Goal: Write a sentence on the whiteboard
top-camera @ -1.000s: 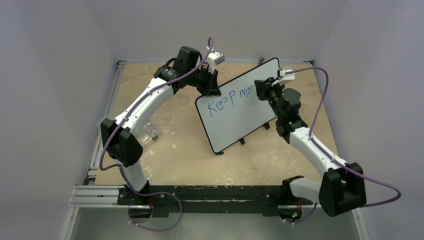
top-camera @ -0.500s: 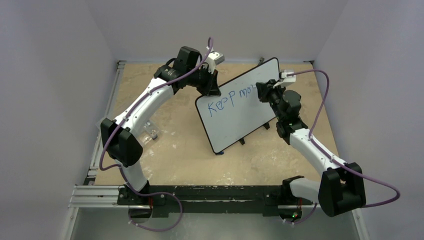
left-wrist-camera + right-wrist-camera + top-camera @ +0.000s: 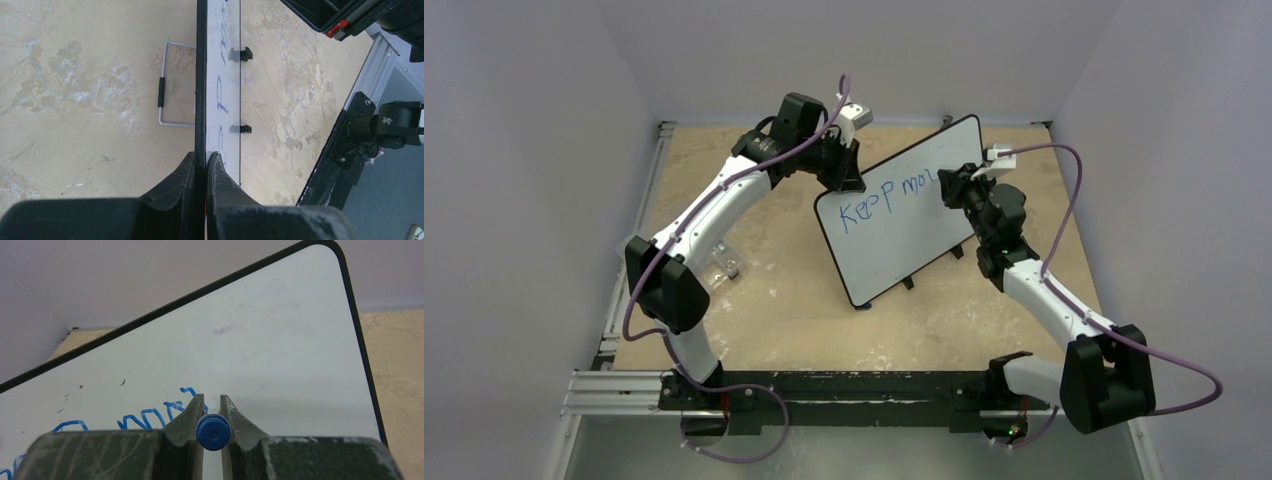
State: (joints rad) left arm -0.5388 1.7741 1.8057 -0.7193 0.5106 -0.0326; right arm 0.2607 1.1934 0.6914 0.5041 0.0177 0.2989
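The whiteboard [image 3: 904, 225] stands tilted on small black feet in the middle of the table. Blue letters [image 3: 886, 197] on it read about "Keep mov". My left gripper [image 3: 851, 180] is shut on the board's upper left rim; the left wrist view shows the rim [image 3: 201, 75] edge-on between the jaws of that gripper [image 3: 202, 159]. My right gripper [image 3: 951, 183] is shut on a blue marker [image 3: 213, 431], seen end-on, with its tip at the board [image 3: 280, 355] right after the last blue strokes [image 3: 150, 416]. The tip itself is hidden.
A metal wire stand [image 3: 172, 85] lies on the tan table behind the board. A small clear and metal object [image 3: 724, 262] sits by the left arm. Purple walls close in on three sides. The black base rail [image 3: 844, 390] runs along the near edge.
My right gripper has moved a little down along the board with the marker, and the blue writing has grown from "Keep mo" by another stroke. The left arm has not moved.
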